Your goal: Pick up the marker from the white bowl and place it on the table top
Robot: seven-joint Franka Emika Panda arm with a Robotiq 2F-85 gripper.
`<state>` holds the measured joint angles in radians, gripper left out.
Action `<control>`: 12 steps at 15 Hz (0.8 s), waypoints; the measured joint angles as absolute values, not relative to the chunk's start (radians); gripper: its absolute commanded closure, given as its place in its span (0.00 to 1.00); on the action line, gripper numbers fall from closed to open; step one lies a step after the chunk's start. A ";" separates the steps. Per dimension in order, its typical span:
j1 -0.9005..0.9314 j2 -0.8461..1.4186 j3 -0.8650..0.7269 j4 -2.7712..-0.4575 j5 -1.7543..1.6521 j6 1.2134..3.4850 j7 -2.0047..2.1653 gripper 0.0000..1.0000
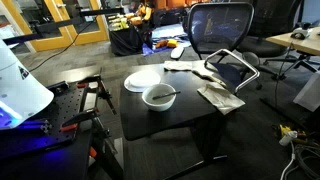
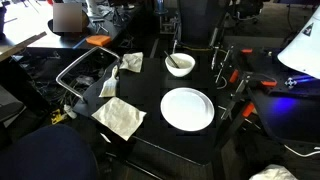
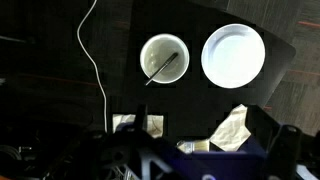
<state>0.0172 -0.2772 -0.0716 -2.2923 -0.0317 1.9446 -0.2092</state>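
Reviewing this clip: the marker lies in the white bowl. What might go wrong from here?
1. The marker lies slanted in the white bowl, one end near the rim. A pinch there may catch the wall and drag or tip the bowl.
2. The white plate sits close beside the bowl, and crumpled napkins cover part of the table top. The marker might end up on those instead of on bare black surface.

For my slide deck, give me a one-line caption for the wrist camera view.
Wrist view from above: marker resting inside the white bowl, beside a white plate on the black table top.
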 measured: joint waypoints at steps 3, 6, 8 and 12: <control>0.017 -0.277 -0.072 -2.292 -0.032 1.945 -0.209 0.00; 0.017 -0.277 -0.072 -2.292 -0.032 1.945 -0.209 0.00; 0.017 -0.277 -0.071 -2.292 -0.032 1.945 -0.209 0.00; 0.017 -0.269 -0.066 -2.299 -0.031 1.946 -0.176 0.00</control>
